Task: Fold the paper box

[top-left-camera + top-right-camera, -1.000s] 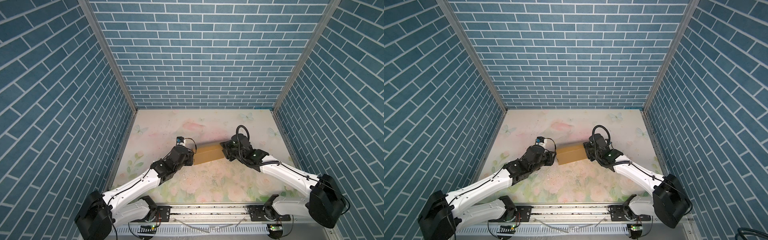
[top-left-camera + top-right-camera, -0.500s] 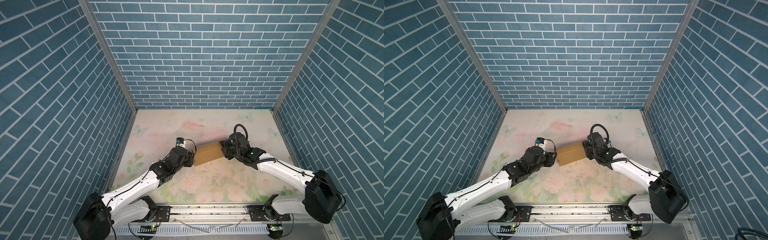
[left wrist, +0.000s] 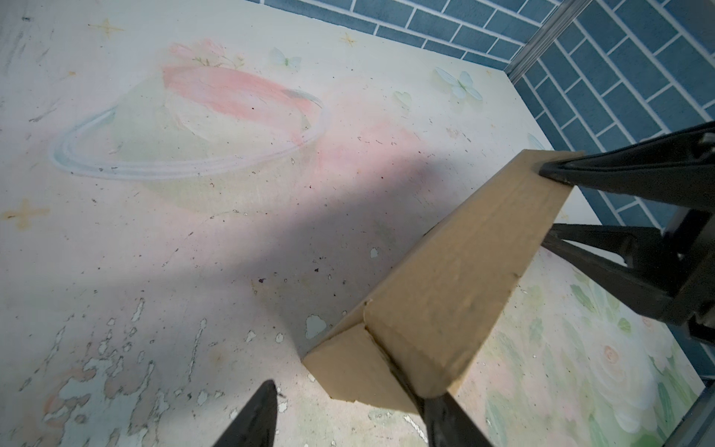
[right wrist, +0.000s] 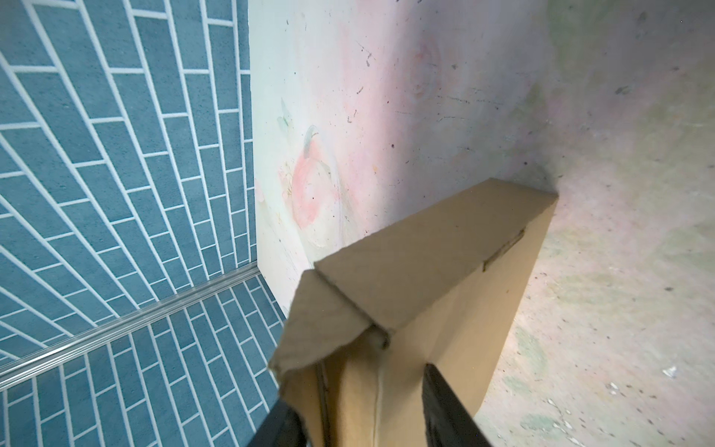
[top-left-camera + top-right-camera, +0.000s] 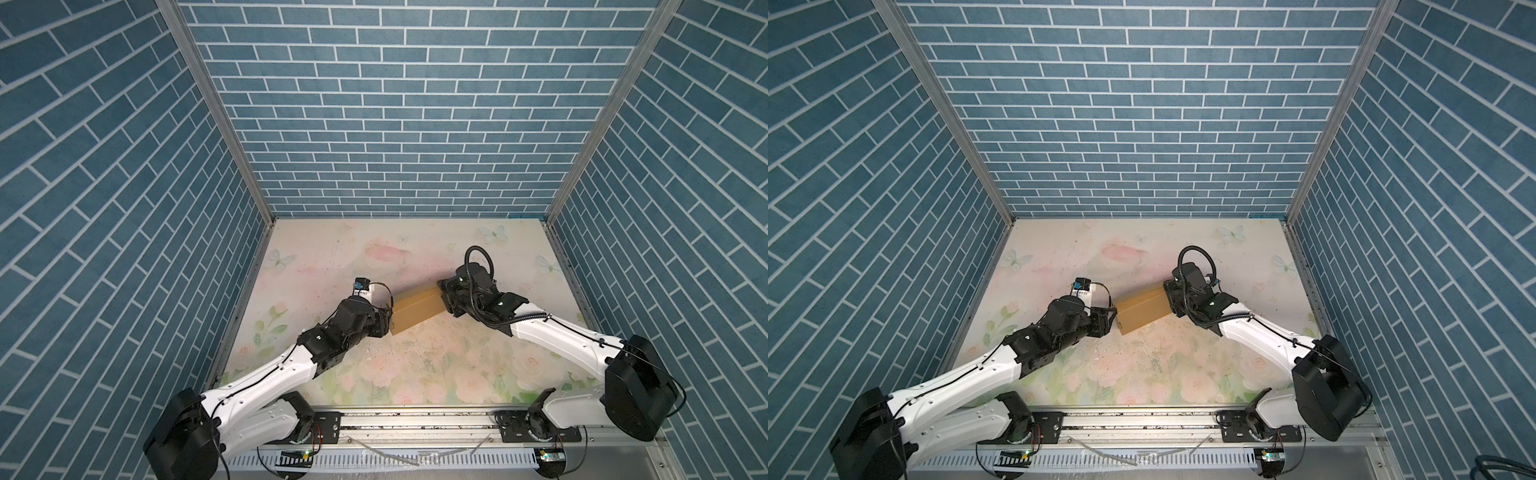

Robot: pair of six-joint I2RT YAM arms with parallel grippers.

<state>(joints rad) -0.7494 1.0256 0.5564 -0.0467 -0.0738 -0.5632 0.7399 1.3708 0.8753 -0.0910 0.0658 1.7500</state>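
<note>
Your left pincer (image 3: 348, 398) is spread wide. One black finger (image 3: 263, 410) stands clear of the plain brown cardboard box (image 5: 415, 308), and the other touches the box's near corner. Your right pincer (image 4: 360, 402) pinches the far end of the box, with one finger on each side. The box is not fully folded shut: a flap still stands out at the end by your right pincer. In both top views it sits near the middle of the flowery pink and green table top (image 5: 415, 365), between your two pincers.

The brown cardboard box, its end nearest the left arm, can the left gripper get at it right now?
Probably yes. The left gripper stands open right at that end of the brown cardboard box, nothing between them; the right gripper clamps only the opposite end.
</note>
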